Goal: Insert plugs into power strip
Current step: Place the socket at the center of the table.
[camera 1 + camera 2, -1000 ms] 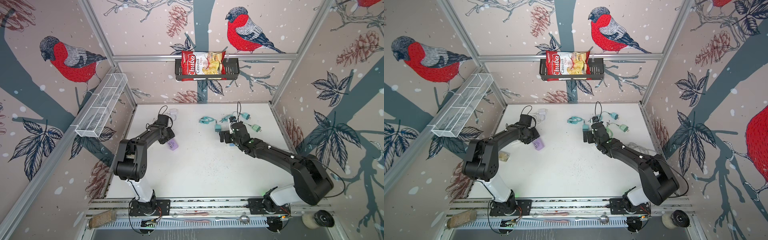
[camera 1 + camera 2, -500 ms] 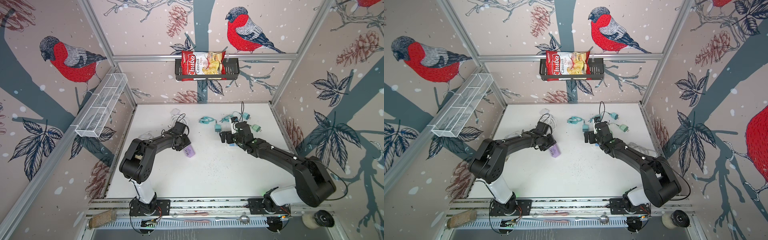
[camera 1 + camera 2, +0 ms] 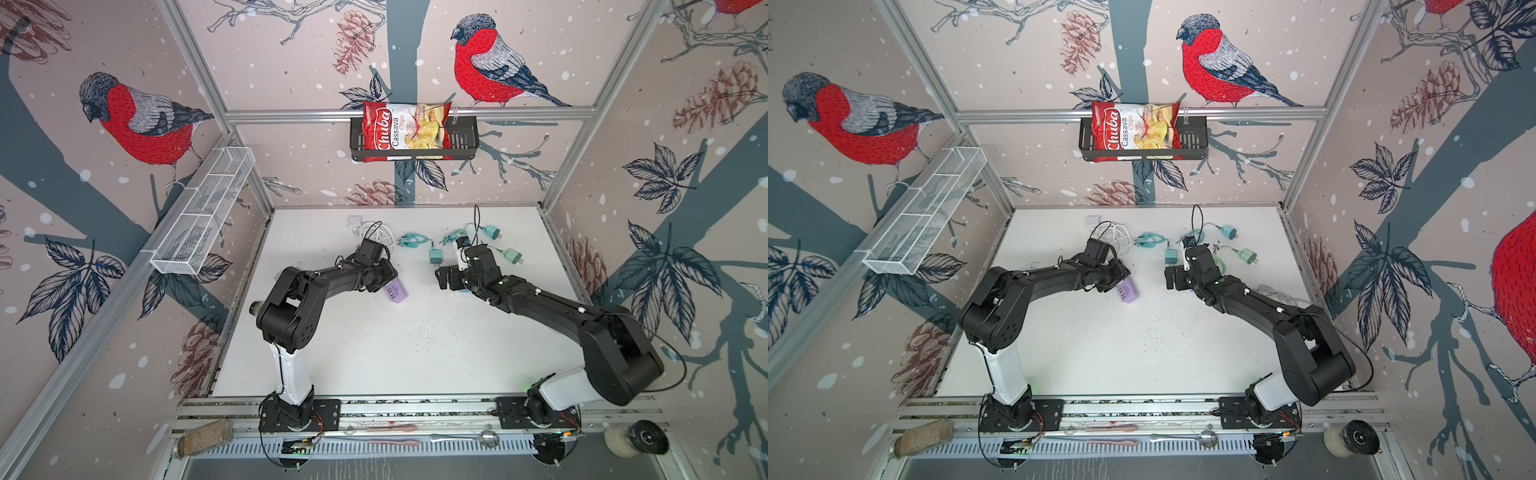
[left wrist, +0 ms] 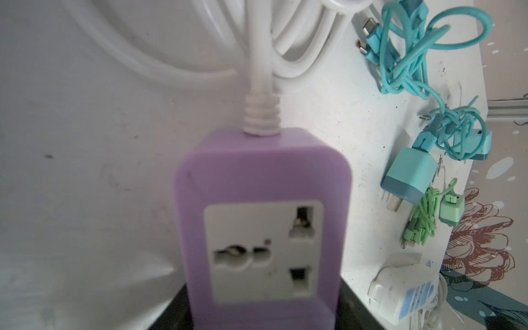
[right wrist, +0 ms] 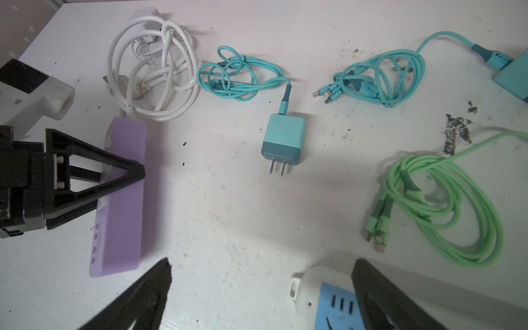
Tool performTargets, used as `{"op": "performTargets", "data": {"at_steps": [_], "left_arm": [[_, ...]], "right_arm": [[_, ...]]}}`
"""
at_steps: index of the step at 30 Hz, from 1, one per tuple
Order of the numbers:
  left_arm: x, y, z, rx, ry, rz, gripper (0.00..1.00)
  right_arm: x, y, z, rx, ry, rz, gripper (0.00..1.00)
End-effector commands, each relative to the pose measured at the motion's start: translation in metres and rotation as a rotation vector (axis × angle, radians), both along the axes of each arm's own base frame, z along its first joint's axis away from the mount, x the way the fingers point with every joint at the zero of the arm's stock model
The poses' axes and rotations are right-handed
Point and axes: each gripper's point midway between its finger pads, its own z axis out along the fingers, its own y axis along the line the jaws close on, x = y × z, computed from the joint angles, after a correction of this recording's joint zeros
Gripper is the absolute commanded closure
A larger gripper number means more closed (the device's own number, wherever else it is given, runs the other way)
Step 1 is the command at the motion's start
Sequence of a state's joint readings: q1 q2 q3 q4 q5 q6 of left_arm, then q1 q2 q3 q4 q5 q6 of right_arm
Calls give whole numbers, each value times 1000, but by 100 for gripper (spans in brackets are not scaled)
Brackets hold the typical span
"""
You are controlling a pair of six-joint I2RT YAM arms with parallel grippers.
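A purple power strip [image 3: 397, 291] with a white cord sits between the fingers of my left gripper [image 3: 386, 282], near the table's middle. Its socket face [image 4: 263, 248] fills the left wrist view, and the black fingers are opening on both its sides. A teal plug [image 5: 283, 140] lies prongs-out just past my open right gripper [image 5: 261, 274], which is empty. A second teal plug [image 3: 492, 230] and a mint green plug [image 3: 513, 255] lie further back right. A white plug [image 3: 354, 220] sits by the back wall with its coiled cable [image 5: 154, 71].
A white power strip with a blue face [image 5: 328, 300] lies under my right gripper, and its grey-white cord [image 3: 1275, 291] runs to the right wall. Teal cable coils [image 5: 380, 77] and a green coil [image 5: 443, 205] lie near the plugs. Dark crumbs [image 5: 457, 131] dot the back right.
My left arm carried the purple power strip from the left side toward the table's middle. The right gripper shifted only slightly and stayed open.
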State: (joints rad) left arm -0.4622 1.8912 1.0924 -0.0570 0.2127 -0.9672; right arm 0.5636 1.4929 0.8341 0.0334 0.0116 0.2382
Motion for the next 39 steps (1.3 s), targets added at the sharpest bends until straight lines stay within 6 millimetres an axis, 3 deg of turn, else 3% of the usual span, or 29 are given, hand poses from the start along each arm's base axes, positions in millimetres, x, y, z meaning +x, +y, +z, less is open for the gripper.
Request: {"op": "performTargets", "data": {"at_steps": [1, 9, 14, 16, 19, 22, 27, 30, 35, 39], "left_arm": [[-22, 14, -13, 74, 89, -9, 35], [-19, 17, 9, 84, 41, -18, 28], [-18, 24, 40, 106, -23, -9, 25], [-18, 29, 54, 125, -46, -11, 15], [-18, 35, 70, 140, -68, -25, 17], [-13, 58, 85, 181, -87, 20, 16], [4, 120, 107, 238, -134, 161, 14], [18, 147, 119, 279, -181, 215, 14], [45, 166, 124, 338, -227, 222, 14], [66, 177, 110, 390, -187, 227, 15]], "right_arm": [[0, 5, 0, -2, 3, 8, 1], [1, 17, -9, -16, 26, 35, 0], [1, 24, -11, -16, 34, 54, 0], [1, 30, -11, -14, 35, 67, 0], [1, 38, -12, -17, 42, 83, 0], [-1, 50, -14, -22, 52, 114, 1], [-2, 71, -13, -41, 46, 153, 1], [1, 83, -18, -65, 59, 162, 1], [5, 104, -25, -105, 64, 173, 1], [7, 124, -32, -117, 82, 204, 0]]}}
